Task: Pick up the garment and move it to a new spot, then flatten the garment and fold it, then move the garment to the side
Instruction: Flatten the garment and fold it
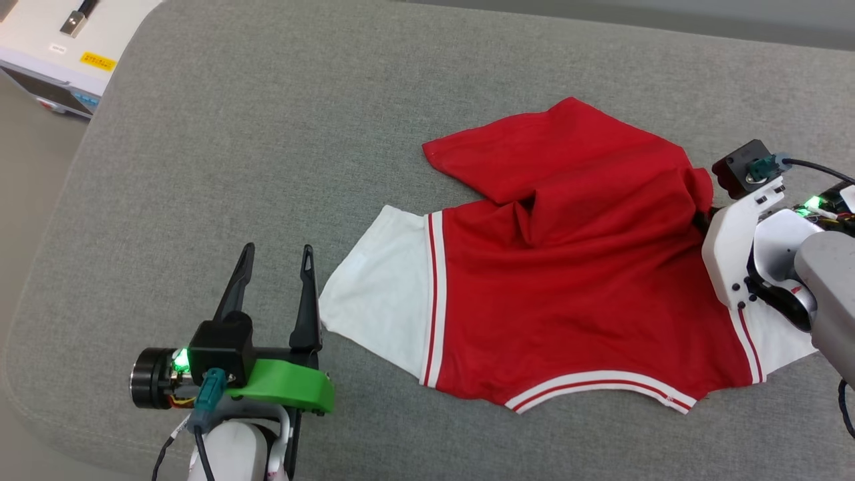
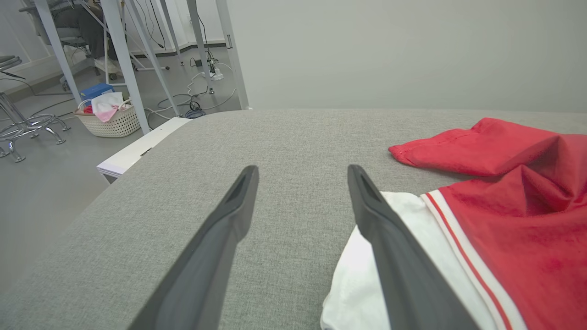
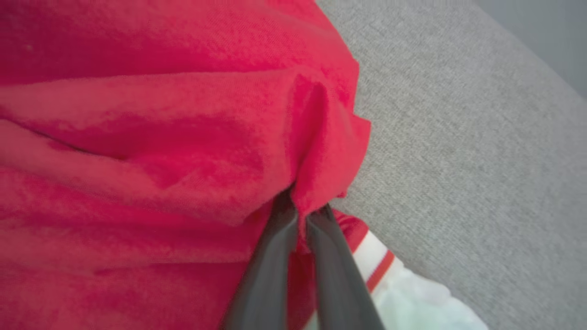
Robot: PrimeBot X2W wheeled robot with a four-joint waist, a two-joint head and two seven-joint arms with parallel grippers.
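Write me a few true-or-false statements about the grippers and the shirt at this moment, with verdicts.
1. The right gripper is shut on a bunched fold of the garment. True.
2. The left gripper is clamped on the white sleeve. False: its fingers stand apart and grip nothing, just beside the sleeve's edge.
3. The garment lies flat and neatly folded. False: it is rumpled, with one red part flopped over the body.
4. The garment rests on a grey fabric surface. True.
5. A white basket sits on the grey surface next to the garment. False: it stands on the floor beyond the surface, in the left wrist view.
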